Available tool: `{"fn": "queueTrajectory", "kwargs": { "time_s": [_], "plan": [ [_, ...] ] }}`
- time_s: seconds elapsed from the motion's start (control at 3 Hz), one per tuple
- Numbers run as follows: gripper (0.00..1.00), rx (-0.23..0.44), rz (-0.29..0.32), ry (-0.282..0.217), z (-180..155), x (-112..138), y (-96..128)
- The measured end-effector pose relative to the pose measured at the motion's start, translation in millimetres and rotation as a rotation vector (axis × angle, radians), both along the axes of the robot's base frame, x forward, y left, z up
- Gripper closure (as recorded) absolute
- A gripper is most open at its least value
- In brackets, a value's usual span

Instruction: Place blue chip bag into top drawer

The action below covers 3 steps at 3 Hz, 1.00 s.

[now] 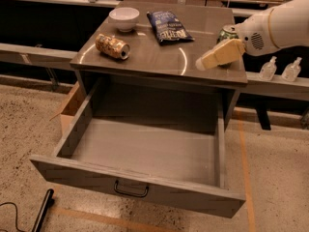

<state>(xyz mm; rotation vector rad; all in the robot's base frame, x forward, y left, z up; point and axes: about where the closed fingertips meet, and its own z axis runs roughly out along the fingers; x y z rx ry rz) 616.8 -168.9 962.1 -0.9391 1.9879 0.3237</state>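
Note:
The blue chip bag [168, 26] lies flat at the back middle of the grey cabinet top [149, 57]. The top drawer [145, 153] is pulled fully out below, empty inside, with a dark pull handle [131, 191] on its front panel. My gripper [205, 62], with tan fingers, reaches in from the right on a white arm [275, 25]. It hovers over the right part of the cabinet top, to the right of and nearer than the bag, apart from it.
A gold-patterned can [112, 46] lies on its side at the left. A white bowl [124, 18] stands at the back left. A green can [227, 33] stands behind my gripper. Two clear bottles [280, 69] sit on a ledge to the right. A cardboard box [70, 105] is left of the drawer.

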Motion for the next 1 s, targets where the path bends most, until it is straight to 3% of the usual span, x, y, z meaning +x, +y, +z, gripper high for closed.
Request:
{"fn": "queueTrajectory", "kwargs": {
  "time_s": [0.33,1.0],
  "plan": [
    [0.00,0.034,-0.041,-0.024,-5.5,11.3,5.7],
    [0.00,0.157,-0.131,-0.114,-36.1,65.8,37.2]
  ]
}}
